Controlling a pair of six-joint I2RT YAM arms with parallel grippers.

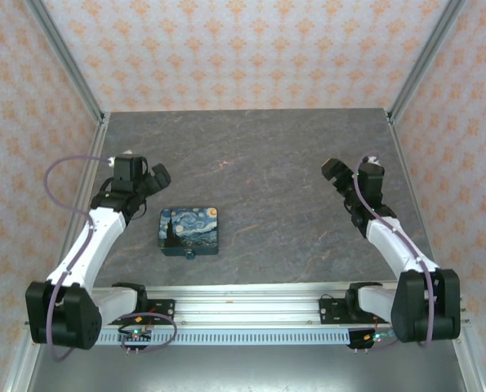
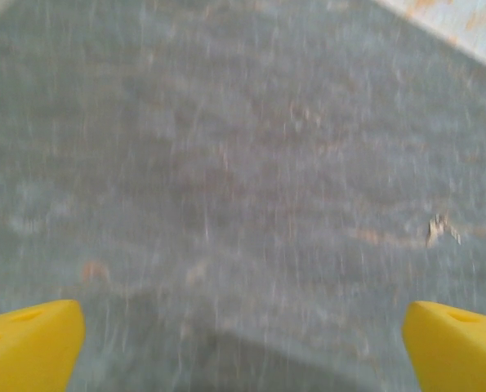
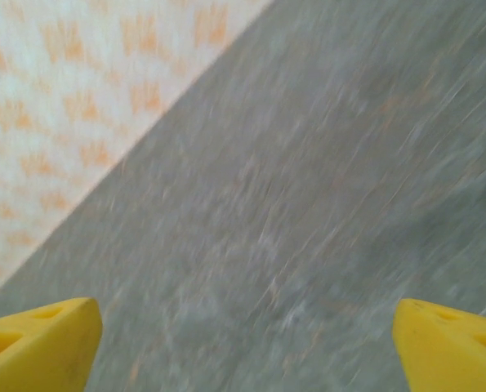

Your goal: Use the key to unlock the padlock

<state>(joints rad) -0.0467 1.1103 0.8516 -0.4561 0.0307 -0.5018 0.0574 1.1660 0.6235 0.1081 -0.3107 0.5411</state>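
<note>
While the left gripper (image 1: 158,176) and right gripper (image 1: 334,170) hang wide open and empty, the padlock (image 1: 190,254) sits lower left of centre, at the near edge of the painted box (image 1: 189,229), and it looks tiny, light, hard and slippery, best pinched across its body.

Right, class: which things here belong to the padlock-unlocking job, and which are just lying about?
For the job:
padlock, at the painted box's near edge
left gripper, open
right gripper, open

Just there:
painted box
grey table
patterned walls
</note>
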